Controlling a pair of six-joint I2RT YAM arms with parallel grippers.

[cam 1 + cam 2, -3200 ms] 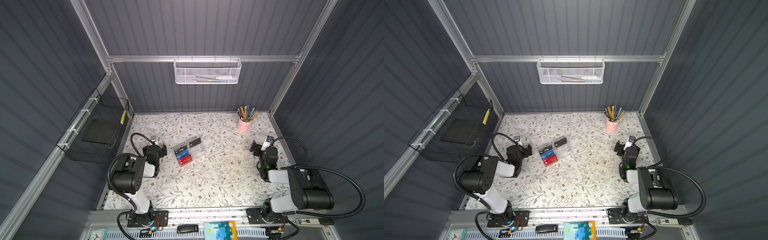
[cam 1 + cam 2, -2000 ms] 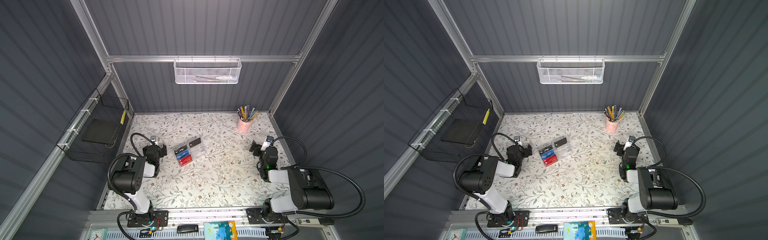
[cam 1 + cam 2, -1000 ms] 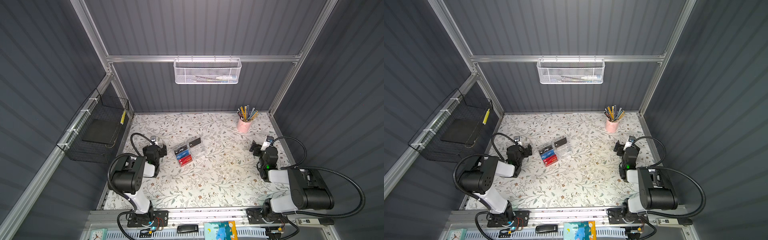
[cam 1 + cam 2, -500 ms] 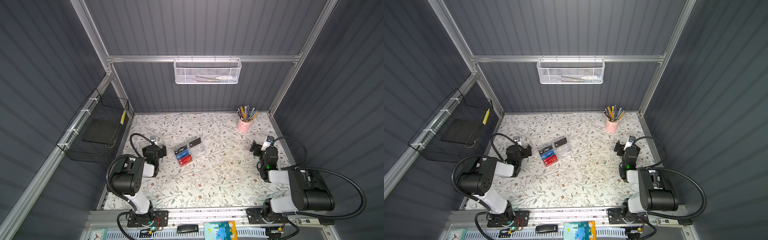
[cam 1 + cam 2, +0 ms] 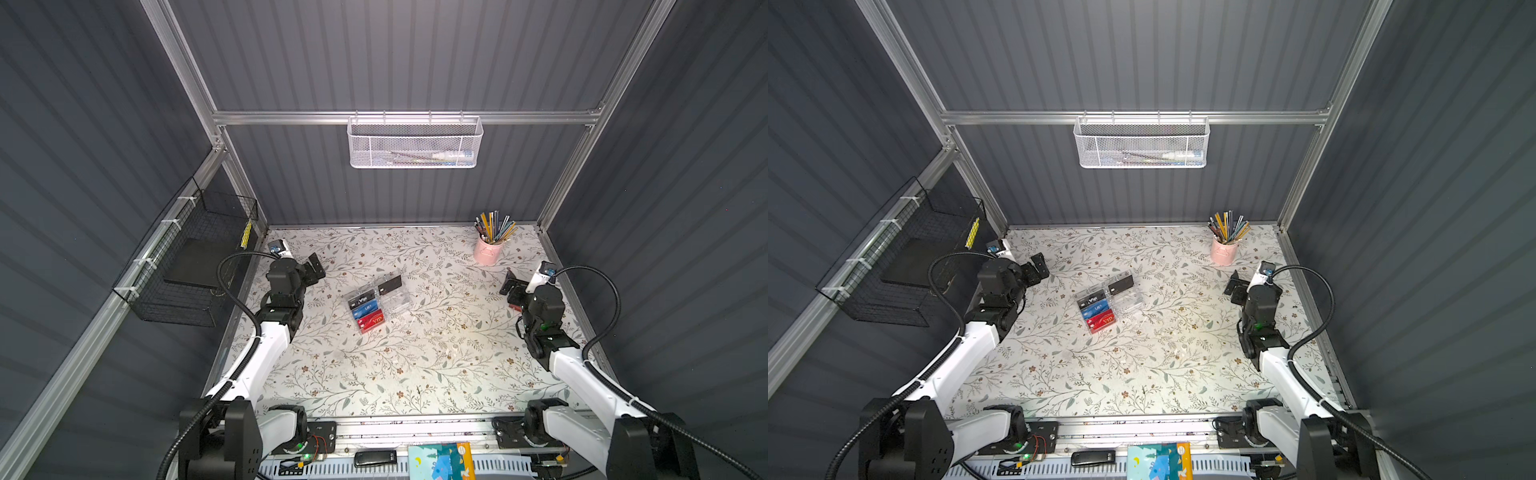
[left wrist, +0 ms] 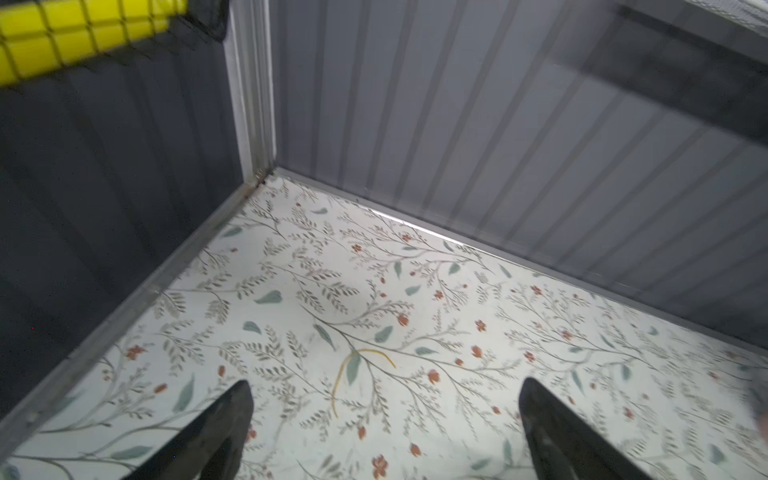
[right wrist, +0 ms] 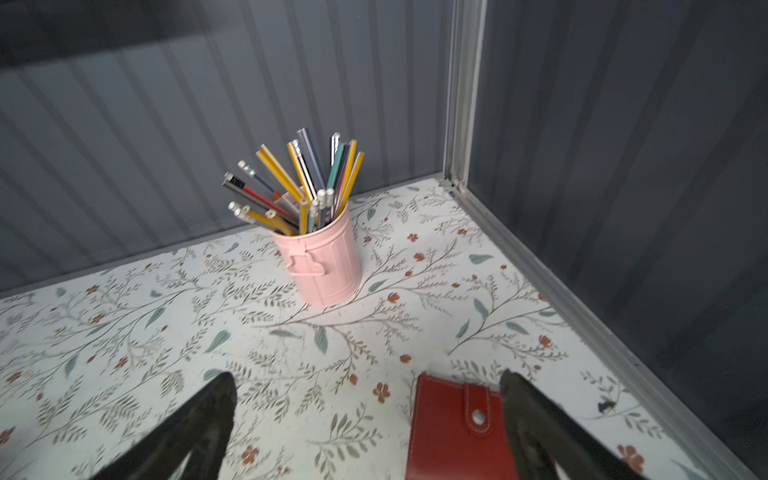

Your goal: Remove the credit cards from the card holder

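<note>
Left gripper point(image 5: 313, 266) point(image 6: 384, 384): jaws spread wide and holding nothing. In the left wrist view you see only bare floral bench point(image 5: 415, 365) between its two black fingers point(image 6: 224, 428). It hangs over the bench near the far left corner, close to the left edge.

Right gripper point(image 5: 513, 286) point(image 7: 368, 376): jaws also spread wide and holding nothing. It sits by the right edge of the bench, short of the far right corner.

Red wallet: lying flat on the bench at the right edge, directly under the right gripper. It is closed, with the strap tab snapped across it. In the right wrist view it lies inside the spread of the jaws, hard up against one finger point(image 7: 536, 419), and that finger overlaps its edge. You cannot tell whether the finger touches it.

Hard to make out:
- The wallet's near part is cut off by the frame edge in the wrist view.
- In both top views the right arm covers nearly all of the wallet.
- The wallet is shut, so its inside is hidden.

Elsewhere:
- The card holder, a clear acrylic rack point(image 5: 376, 301), holds black, blue and red VIP cards mid-bench, well apart from both grippers.
- A pink pencil can point(image 5: 487, 251) point(image 7: 324, 266) stands upright near the far right corner, beyond the right gripper.
</note>
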